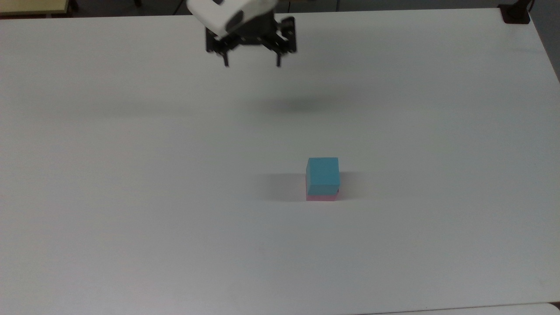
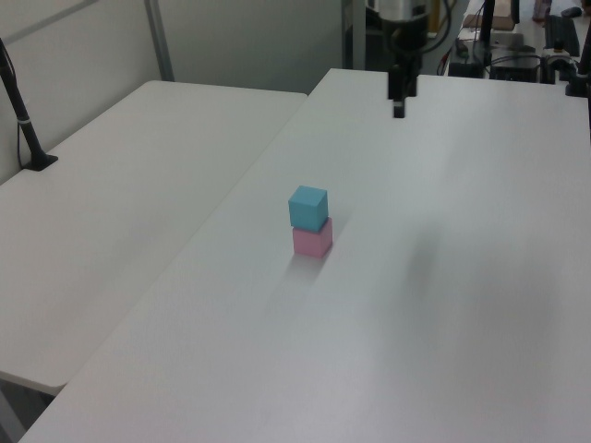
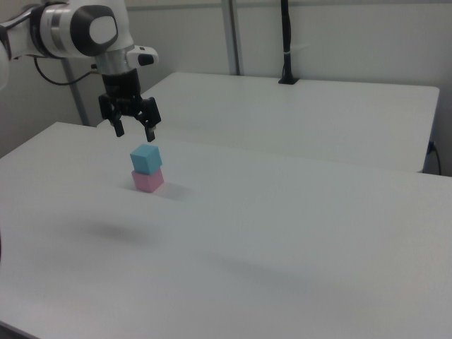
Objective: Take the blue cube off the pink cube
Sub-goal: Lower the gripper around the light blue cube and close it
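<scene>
blue cube (image 1: pixel 323 175) stacked upright — atop pink cube (image 2: pixel 312 241)

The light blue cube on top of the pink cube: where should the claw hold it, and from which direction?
Probably from straight above, closing on two opposite vertical faces of the small matte light blue cube. Its flat sides stand clear above the matte pink cube, and the open claw already points downward.

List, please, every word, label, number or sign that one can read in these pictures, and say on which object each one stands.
There is no readable text.
Light blue matte cube: plain faces, no marking.
Pink matte cube under it: plain faces.
White table: bare, no print.
Black two-finger gripper and white arm: no label can be made out.
</scene>
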